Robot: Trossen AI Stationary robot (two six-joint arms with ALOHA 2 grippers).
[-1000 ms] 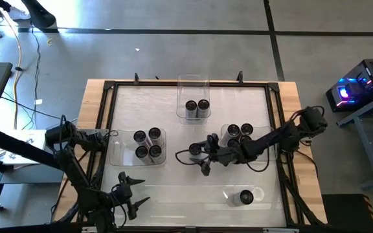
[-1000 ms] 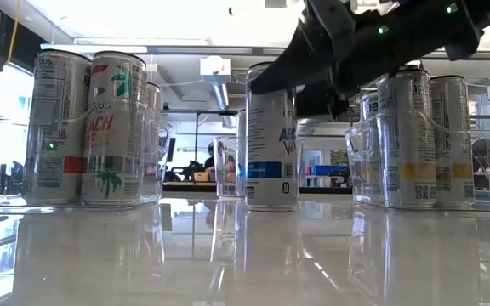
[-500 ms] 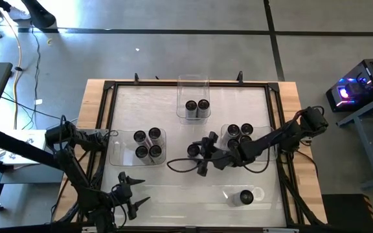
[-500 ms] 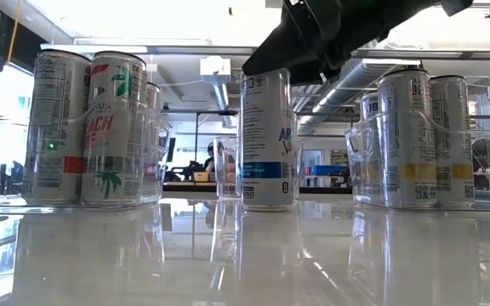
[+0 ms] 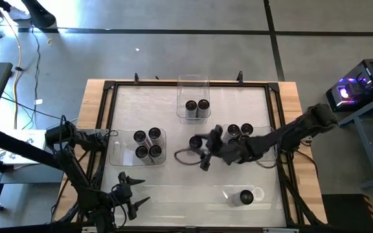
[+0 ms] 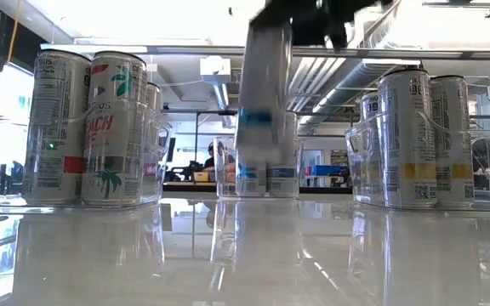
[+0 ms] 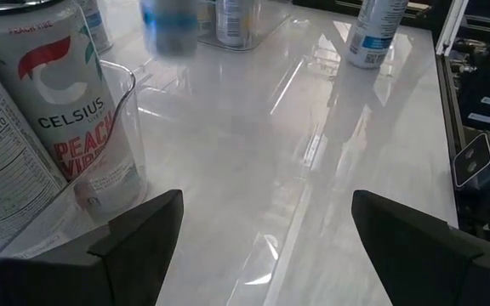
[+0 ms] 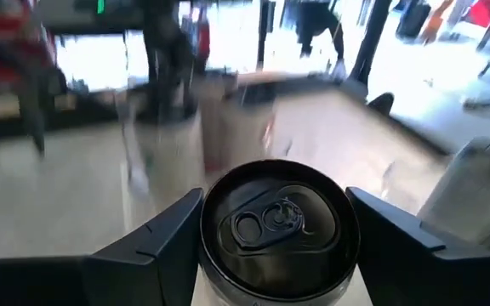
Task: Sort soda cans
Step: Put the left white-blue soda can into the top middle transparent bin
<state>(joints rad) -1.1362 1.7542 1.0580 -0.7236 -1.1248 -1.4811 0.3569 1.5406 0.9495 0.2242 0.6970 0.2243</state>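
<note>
Blue-banded soda can [image 6: 262, 102] now lifted off the tabletop [image 5: 173, 181] in right tool [image 5: 197, 142], left tool [image 5: 129, 192] wide near the front edge.

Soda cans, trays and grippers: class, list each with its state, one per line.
Held can: raised, upright, unopened.
Right gripper: shut on it.
Left gripper: open, empty.
Left tray: four cans, upright.
Back tray: two cans.
Right tray: cans, partly hidden.
Front tabletop: one can.
</note>
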